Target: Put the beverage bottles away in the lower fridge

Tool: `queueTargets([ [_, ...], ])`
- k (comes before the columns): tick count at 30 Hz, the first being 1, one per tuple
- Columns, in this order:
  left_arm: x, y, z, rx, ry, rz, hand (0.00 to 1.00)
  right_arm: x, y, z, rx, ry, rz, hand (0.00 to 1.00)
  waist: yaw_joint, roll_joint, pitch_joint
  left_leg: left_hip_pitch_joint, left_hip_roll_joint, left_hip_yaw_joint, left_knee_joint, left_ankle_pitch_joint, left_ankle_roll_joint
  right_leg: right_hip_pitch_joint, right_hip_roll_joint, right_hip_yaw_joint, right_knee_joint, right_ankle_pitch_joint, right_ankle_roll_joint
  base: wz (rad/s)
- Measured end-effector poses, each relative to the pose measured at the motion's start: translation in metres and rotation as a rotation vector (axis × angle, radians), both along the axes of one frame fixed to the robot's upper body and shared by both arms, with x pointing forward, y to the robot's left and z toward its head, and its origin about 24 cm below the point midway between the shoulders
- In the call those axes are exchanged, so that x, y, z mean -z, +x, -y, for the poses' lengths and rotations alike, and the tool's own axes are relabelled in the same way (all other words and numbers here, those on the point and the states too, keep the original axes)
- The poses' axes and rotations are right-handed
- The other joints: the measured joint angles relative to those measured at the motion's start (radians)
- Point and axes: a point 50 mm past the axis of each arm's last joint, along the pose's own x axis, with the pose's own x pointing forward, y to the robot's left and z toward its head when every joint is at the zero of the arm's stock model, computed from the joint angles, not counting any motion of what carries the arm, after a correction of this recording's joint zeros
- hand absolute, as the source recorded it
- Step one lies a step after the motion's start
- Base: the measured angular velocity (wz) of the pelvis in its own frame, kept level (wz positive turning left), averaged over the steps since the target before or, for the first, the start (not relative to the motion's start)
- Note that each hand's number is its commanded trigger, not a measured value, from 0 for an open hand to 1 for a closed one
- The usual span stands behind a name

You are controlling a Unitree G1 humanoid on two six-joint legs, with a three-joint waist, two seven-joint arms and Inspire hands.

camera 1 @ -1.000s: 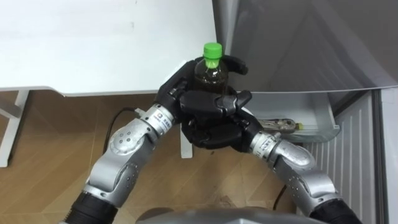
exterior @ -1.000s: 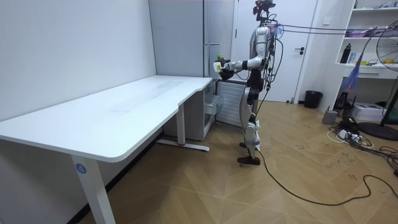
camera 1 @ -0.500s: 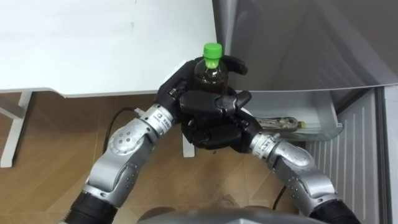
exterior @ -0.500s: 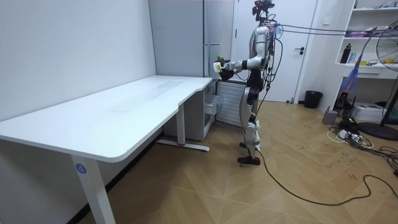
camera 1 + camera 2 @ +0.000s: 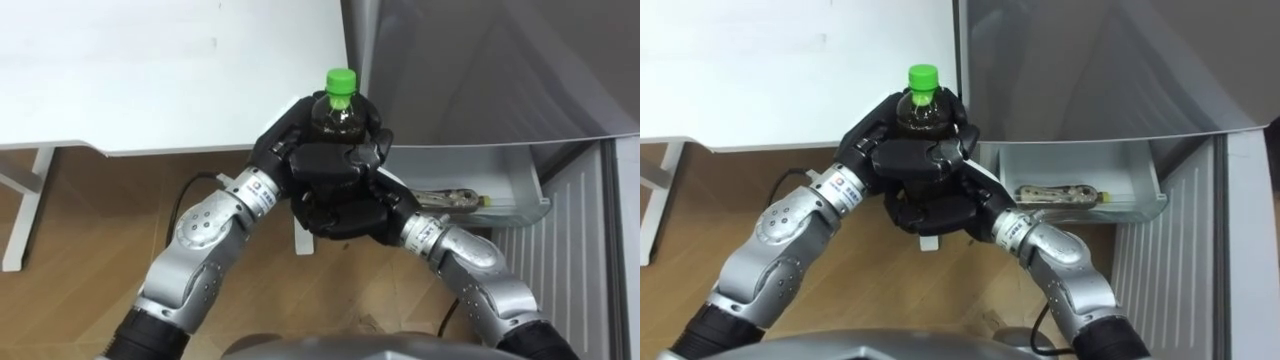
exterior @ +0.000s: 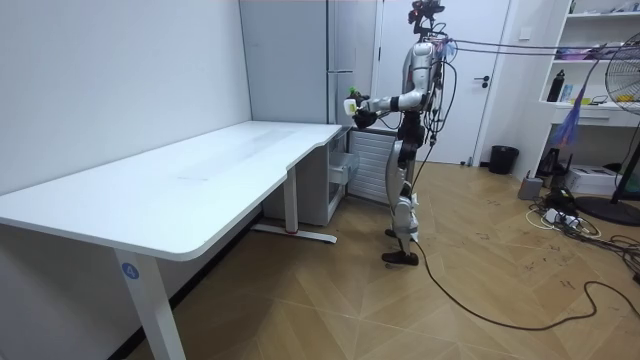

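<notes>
A tea bottle [image 5: 340, 116] with a green cap [image 5: 342, 80] stands upright in front of my chest. Both hands are clasped round it. My left hand [image 5: 283, 145] wraps it from the left and behind. My right hand [image 5: 345, 210] cups it from below, with fingers curled across its front. In the room view I stand at the far end of the desk, facing the grey fridge [image 6: 340, 60] with the bottle [image 6: 351, 103] held out. The fridge's lower drawer [image 5: 500, 165] is pulled open just right of my hands.
One drink bottle [image 5: 450, 199] lies on its side in the open drawer. A white desk [image 5: 150, 70] fills the upper left, its corner close to the bottle. The grey fridge front [image 5: 480, 70] rises at the upper right. Wooden floor lies below.
The fingertips that stuck out to the right of the bottle's neck have curled in tight against it. The bottle and both arms have stayed in place.
</notes>
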Motion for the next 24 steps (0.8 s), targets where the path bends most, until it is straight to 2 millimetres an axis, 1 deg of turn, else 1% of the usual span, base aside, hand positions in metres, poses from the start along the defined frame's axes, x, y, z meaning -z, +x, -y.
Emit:
queueTargets([
  [7, -0.0001, 0.0001, 0.0009, -0.004, -0.004, -0.001, 1.00, -0.0001, 0.0003, 0.0007, 0.005, -0.004, 0.003, 1.00, 0.000, -0.003, -0.0021, 0.002, 0.000, 0.001, 0.000, 0.000, 0.000, 0.001, 0.000, 0.001, 0.000, 0.000, 0.000, 0.00],
  [14, -0.0001, 0.0002, 0.0005, -0.007, -0.003, -0.002, 1.00, -0.0001, 0.0002, 0.0006, 0.004, -0.004, 0.003, 1.00, 0.001, -0.005, -0.0016, 0.015, 0.000, 0.002, -0.009, 0.000, 0.000, 0.013, 0.001, 0.002, -0.003, 0.000, 0.000, 0.00],
  [15, -0.0001, 0.0002, 0.0005, -0.007, -0.003, -0.002, 0.85, -0.0001, 0.0003, 0.0006, 0.004, -0.004, 0.003, 1.00, 0.001, -0.006, -0.0017, 0.014, 0.000, 0.002, -0.009, 0.000, 0.000, 0.014, 0.001, 0.002, -0.003, 0.000, 0.000, 0.00],
  [16, -0.0001, 0.0002, 0.0004, -0.007, -0.004, -0.002, 0.00, -0.0001, 0.0003, 0.0006, 0.004, -0.005, 0.004, 1.00, 0.001, -0.006, -0.0015, 0.015, 0.000, 0.002, -0.009, 0.000, 0.000, 0.014, 0.001, 0.003, -0.004, 0.000, 0.000, 0.00],
  [24, 0.0003, 0.0000, -0.0005, -0.005, -0.001, -0.003, 0.00, 0.0009, -0.0004, 0.0000, 0.004, -0.004, -0.002, 1.00, 0.000, -0.013, 0.0026, 0.014, 0.000, 0.001, -0.009, 0.000, 0.000, 0.014, 0.001, 0.003, -0.007, 0.000, 0.000, 0.00],
])
